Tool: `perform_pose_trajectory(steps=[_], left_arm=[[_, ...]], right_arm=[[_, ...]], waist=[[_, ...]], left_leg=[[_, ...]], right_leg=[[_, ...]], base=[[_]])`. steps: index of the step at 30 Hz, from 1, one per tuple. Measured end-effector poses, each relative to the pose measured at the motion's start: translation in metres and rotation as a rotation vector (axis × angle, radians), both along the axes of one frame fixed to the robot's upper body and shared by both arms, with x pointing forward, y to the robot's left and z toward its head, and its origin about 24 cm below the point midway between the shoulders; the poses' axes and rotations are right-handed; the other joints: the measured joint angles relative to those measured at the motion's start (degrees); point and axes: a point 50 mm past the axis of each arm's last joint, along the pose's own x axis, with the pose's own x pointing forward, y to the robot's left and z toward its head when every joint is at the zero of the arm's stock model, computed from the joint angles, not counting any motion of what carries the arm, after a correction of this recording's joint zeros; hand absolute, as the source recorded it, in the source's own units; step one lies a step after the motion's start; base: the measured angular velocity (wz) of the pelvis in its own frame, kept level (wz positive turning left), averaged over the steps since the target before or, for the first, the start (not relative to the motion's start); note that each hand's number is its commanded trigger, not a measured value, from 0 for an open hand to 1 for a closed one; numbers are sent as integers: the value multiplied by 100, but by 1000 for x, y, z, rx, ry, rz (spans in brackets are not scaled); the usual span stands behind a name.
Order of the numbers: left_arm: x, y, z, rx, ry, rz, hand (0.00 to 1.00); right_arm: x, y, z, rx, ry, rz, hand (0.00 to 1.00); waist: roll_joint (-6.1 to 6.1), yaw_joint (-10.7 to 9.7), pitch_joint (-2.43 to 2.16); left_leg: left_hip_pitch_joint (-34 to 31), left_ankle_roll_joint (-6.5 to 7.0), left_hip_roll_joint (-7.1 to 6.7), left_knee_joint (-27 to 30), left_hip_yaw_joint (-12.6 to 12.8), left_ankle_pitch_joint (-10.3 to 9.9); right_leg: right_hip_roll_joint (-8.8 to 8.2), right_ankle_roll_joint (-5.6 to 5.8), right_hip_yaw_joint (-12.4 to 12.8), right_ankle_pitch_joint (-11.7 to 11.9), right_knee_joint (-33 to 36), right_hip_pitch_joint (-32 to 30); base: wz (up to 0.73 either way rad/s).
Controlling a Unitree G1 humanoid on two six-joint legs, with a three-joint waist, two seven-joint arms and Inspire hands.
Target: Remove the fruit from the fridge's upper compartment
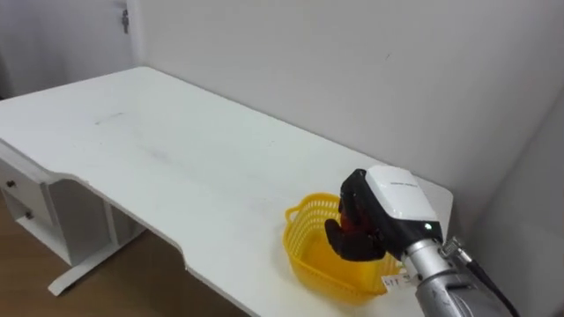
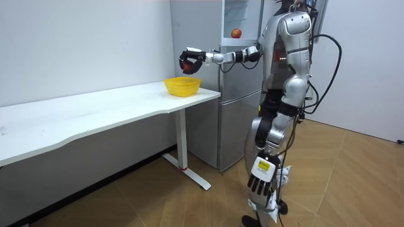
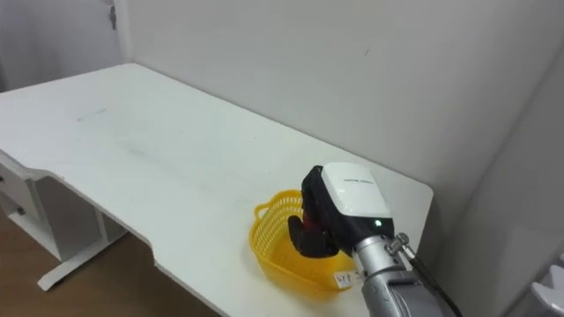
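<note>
Near the right edge of the bench, the right robot hand, curled round a red fruit, hung directly above the basket.

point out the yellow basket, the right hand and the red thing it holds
yellow basket [image 1: 304,254], left eye view, left wall
right hand [image 1: 401,195], left eye view, white back cover
red thing [image 2: 185,64], room view, its visible side

A long white table lies beneath the right hand and runs far off to its left. Beyond the hand rises a plain pale wall; below the table lies a wooden floor.
</note>
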Motion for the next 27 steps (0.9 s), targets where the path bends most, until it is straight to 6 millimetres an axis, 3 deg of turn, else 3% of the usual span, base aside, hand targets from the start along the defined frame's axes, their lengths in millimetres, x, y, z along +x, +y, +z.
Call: perform_pose_trajectory(steps=[6,7,8,10,18,27], left_arm=[[-4,0,-1,-11,23,6,0],[-5,0,-1,-11,27,7,0],[-6,0,-1,-12,33,9,0],[-7,0,-1,-13,36,10,0],[-5,3,0,-5,31,8,0],[-5,5,1,-1,31,8,0]], right_arm=[[4,3,-6,-25,54,5,100],[4,3,-7,-27,58,4,95],[4,3,-8,-29,64,1,58],[4,3,-8,-22,67,1,0],[4,3,-12,-33,85,3,0],[9,1,-19,-30,149,-2,0]], waist=[[-10,29,6],[-10,29,6],[-11,26,6],[-11,24,6],[-109,25,18],[-114,28,26]], left_leg=[[82,0,-12,-14,-14,0],[82,0,-15,-14,-14,0],[83,0,-20,-14,-15,0],[84,1,-30,-13,-20,0],[88,4,-66,-11,-22,2],[79,4,-67,-13,-14,2]], right_leg=[[-10,0,0,0,0,79],[-13,0,0,0,0,78],[-21,0,-1,0,0,75],[-32,3,-1,-1,0,73],[-71,32,-2,-19,1,63],[-73,32,-5,-19,0,58]], base=[[0],[0],[0],[0],[0],[0]])
